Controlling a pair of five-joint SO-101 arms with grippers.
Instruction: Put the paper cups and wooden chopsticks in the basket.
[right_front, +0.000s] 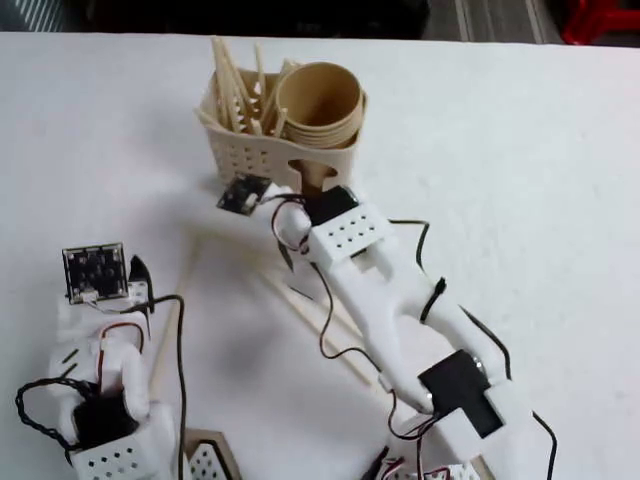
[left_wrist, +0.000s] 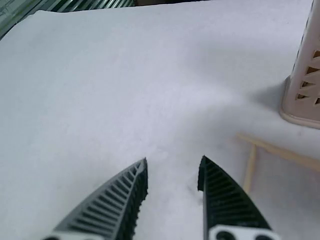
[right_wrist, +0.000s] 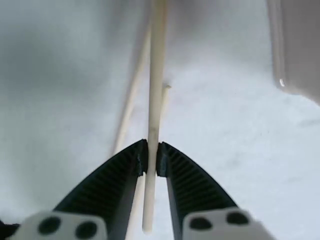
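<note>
Farthest left, the left gripper sits low over the white table, its fingers spread apart and holding nothing. Just beside that arm a loose chopstick lies flat on the table. Further right stands the basket, with chopsticks upright in its left part and stacked cups in its right. Near the basket's front, the right gripper is clenched on one chopstick, above other chopsticks lying on the table.
</note>
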